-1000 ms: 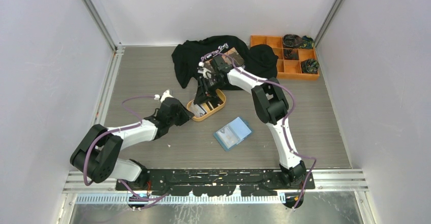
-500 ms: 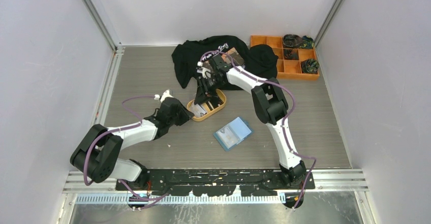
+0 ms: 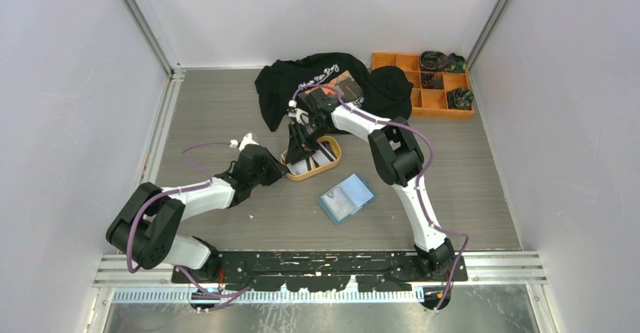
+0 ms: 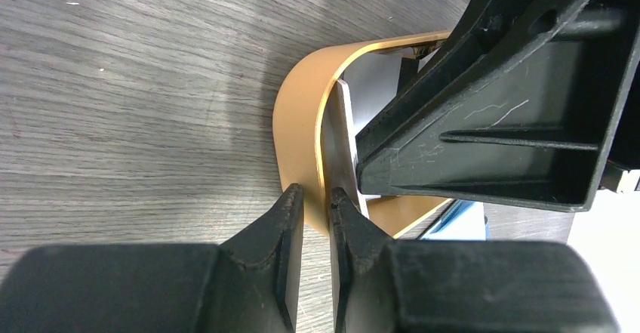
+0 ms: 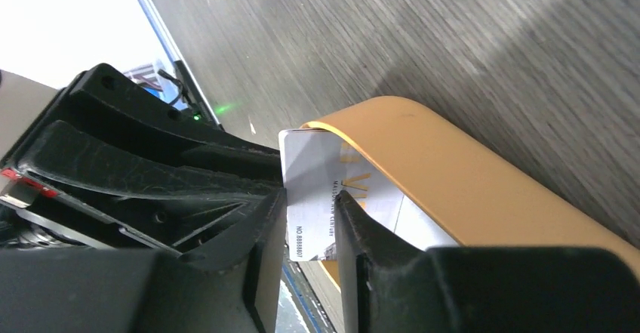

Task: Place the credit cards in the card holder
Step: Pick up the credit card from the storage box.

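Observation:
An orange oval tray [image 3: 333, 152] lies mid-table with credit cards in it. My left gripper [image 3: 282, 168] is shut on the tray's near-left rim; in the left wrist view the orange wall [image 4: 298, 121] runs between the two pads of that gripper [image 4: 317, 197]. My right gripper [image 3: 296, 152] reaches into the same end of the tray. Its fingers stand a little apart around a white card [image 5: 309, 182] that leans tilted against the tray wall [image 5: 453, 167]. The left wrist view shows this card [image 4: 346, 137] edge-on. The teal card holder [image 3: 346, 198] lies open to the right of the tray.
A black T-shirt [image 3: 317, 80] is crumpled at the back, just behind the tray. An orange compartment box [image 3: 423, 100] with dark items stands at the back right. Grey walls enclose the table on three sides.
My right gripper has moved slightly nearer, at the tray's near-left end. The tray has turned slightly and a white card now shows in it. The left gripper has kept its hold.

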Motion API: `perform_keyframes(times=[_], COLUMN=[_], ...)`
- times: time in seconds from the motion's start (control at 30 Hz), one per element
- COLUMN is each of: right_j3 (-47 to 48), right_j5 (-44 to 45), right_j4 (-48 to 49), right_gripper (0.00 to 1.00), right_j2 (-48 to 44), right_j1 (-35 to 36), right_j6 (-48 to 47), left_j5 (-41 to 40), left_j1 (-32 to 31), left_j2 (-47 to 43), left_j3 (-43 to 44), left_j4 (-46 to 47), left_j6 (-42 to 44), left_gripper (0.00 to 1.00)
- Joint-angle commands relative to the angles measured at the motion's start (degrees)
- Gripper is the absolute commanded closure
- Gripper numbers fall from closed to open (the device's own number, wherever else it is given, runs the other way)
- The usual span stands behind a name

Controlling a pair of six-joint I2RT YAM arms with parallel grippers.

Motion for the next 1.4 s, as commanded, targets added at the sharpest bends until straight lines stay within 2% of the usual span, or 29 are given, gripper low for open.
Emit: perform_keyframes(times=[0.0,0.17,0.37,0.9,0.97,1.1,1.2,1.37], right_j3=[1.59,2.03,1.87,-0.52,-0.75,-1.4,-1.71,-2.46], right_j5=[6.22,8.54,16.51,16.87,15.65,12.25,14.62,20.77], right_j4=[-3.72,-4.98,-7.55,-7.48,-7.69,-7.59,-7.58,-7.34], right_gripper=[0.63,0.59,0.58,0.71,0.68,0.57,0.52,0.51], right_j2=[-0.52,-2.27,-4.83,-7.94,-8.28,-9.92,-11.94,-12.51], right_j1=[1.12,1.09,1.07,-2.22,-2.49,-2.19,-1.99,-2.69], right_j6=[-3.86,-6.13,-11.4,-12.69,-13.63,-16.46,-18.58,-17.99], left_j5=[1.5,1.72,1.81,2.06,2.14,2.33,2.45,2.74], left_j1=[-0.13,-0.04,0.0,0.18,0.18,0.2,0.27,0.37], left_j2=[0.59,0.61,0.65,0.76,0.83,1.0,1.06,1.25], left_j3=[-0.41,-0.41,-0.45,-0.51,-0.44,-0.48,-0.52,-0.51], left_j4=[2.63,2.83,2.94,3.2,3.2,3.38,3.63,3.9], left_j6=[0.24,0.22,0.26,0.16,0.11,0.16,0.13,0.25], left_gripper=[0.82,0.82,0.82,0.82,0.82,0.82,0.81,0.82])
